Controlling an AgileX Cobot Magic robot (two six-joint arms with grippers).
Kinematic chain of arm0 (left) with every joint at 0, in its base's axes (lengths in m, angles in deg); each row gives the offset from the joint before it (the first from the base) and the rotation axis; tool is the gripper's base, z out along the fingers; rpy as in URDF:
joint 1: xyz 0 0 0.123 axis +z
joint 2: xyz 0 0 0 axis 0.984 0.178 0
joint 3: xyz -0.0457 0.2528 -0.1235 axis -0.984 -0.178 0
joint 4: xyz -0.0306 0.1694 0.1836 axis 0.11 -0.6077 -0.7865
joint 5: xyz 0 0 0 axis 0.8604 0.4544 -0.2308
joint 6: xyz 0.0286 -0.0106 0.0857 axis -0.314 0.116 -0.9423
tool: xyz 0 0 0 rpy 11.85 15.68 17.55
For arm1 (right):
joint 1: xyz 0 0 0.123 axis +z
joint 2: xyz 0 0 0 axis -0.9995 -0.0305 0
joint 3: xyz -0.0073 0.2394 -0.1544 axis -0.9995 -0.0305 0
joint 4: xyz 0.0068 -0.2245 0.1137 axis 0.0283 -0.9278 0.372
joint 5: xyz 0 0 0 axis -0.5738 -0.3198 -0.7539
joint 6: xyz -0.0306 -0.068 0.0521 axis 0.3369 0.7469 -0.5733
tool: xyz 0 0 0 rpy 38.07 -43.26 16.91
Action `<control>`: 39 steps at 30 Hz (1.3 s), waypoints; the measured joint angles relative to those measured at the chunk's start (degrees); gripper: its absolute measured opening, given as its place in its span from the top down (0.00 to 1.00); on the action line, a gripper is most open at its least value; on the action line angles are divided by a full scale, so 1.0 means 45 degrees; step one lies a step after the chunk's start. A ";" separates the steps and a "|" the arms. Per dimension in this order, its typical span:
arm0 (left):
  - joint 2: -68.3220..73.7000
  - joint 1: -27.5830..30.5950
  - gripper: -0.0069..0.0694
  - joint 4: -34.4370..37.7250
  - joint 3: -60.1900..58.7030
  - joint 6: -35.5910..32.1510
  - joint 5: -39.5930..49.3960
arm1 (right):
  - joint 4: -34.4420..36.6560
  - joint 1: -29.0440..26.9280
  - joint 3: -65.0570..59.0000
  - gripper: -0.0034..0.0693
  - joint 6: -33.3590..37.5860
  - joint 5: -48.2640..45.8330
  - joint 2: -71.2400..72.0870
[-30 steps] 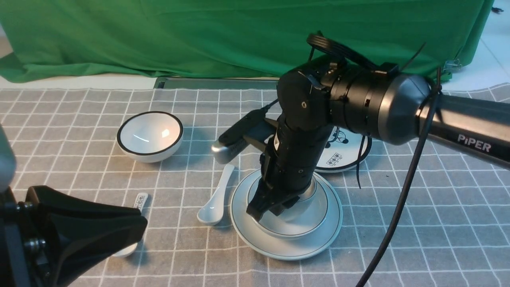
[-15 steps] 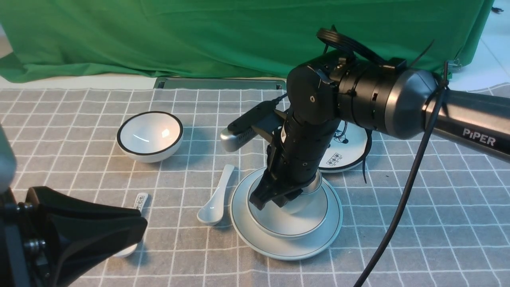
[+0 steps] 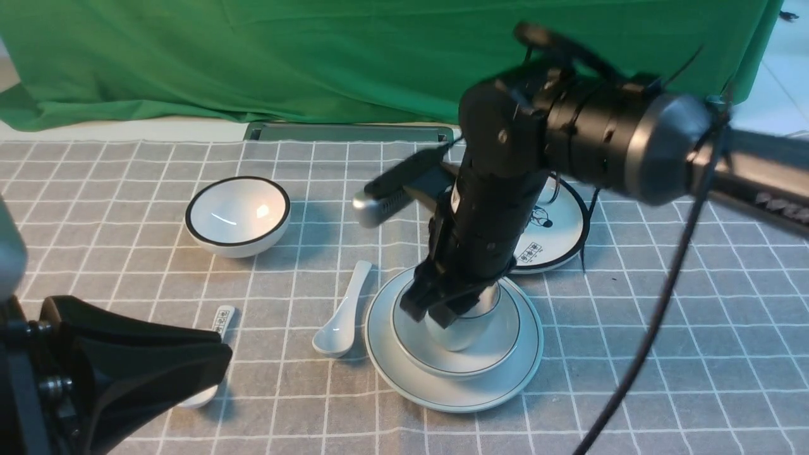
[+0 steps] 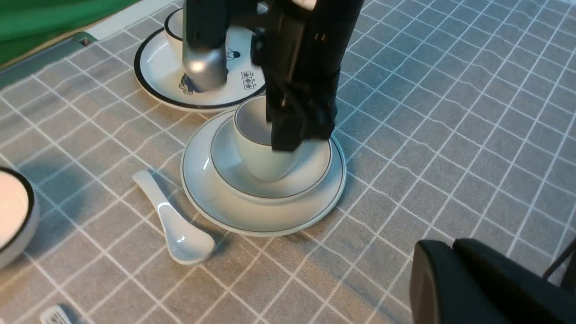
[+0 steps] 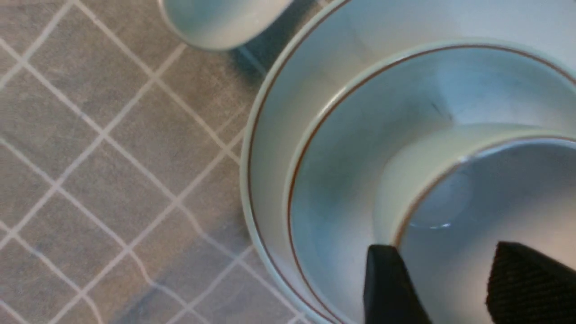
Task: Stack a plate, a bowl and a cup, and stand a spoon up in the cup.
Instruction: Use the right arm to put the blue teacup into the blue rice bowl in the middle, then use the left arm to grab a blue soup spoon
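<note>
**Three dishes stacked, spoon (image 3: 346, 308) loose on the cloth (image 3: 632, 354)**

Item 1: plate (image 3: 455, 394), flat on the grey checked cloth.
Item 2: bowl (image 3: 499, 336), seated inside the plate.
Item 3: cup (image 3: 456, 332), upright in the bowl's centre.
Item 4: spoon, lying on the cloth just beside the plate's rim on the robot's left. Its scoop end points toward the robot, and it is apart from both grippers.

Views compared.
- Front view: the right gripper (image 3: 433, 313) hangs directly over the cup and hides part of its mouth, so only the cup's lower wall and some of its rim and inside show. This view alone also shows a printed spoon (image 3: 222, 318) partly behind the left gripper (image 3: 212, 366), and a black-rimmed bowl (image 3: 238, 218) whole.
- Left wrist view: the cup's open mouth shows on one side of the right gripper, which covers the other side of the rim.
- Right wrist view: both fingers (image 5: 389, 288) show. They stand apart, one tip over the cup's rim and the other over its interior, which fills the gap. Contact with the cup cannot be told.

Left gripper: its fingers are shut on nothing.
</note>
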 joint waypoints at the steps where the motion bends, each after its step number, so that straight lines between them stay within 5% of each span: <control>1: 0.0050 0.0000 0.89 -0.0017 0.0000 0.0107 0.0000 | -0.0020 0.0000 0.0018 0.46 0.0000 -0.0025 0.0137; 5: 0.1646 0.0000 0.89 -0.0432 0.0217 0.1261 0.0168 | -0.0232 0.0000 0.0215 0.46 0.0027 -0.0975 0.2293; 11: 0.6591 0.0000 0.89 -0.1220 0.2484 0.2516 0.0539 | -0.0790 -0.0009 -0.1235 0.78 -0.0194 -0.1813 0.5801; 14: 0.8760 0.0000 0.89 -0.1623 0.3759 0.3013 0.0539 | -0.0827 -0.0009 -0.2745 0.84 -0.0485 -0.1796 0.7648; 26: 1.5559 0.0308 0.79 -0.4523 0.8855 0.5398 0.1882 | -0.0838 -0.0009 -0.7671 0.85 -0.1469 -0.0873 1.2608; 32: 1.8221 0.0453 0.53 -0.4869 1.1669 0.5523 0.2739 | -0.0838 -0.0009 -0.8815 0.83 -0.1805 -0.0811 1.4149; 39: 1.9525 0.0453 0.38 -0.5028 1.2572 0.5562 0.2789 | -0.0838 -0.0009 -0.8917 0.83 -0.2078 -0.0727 1.4599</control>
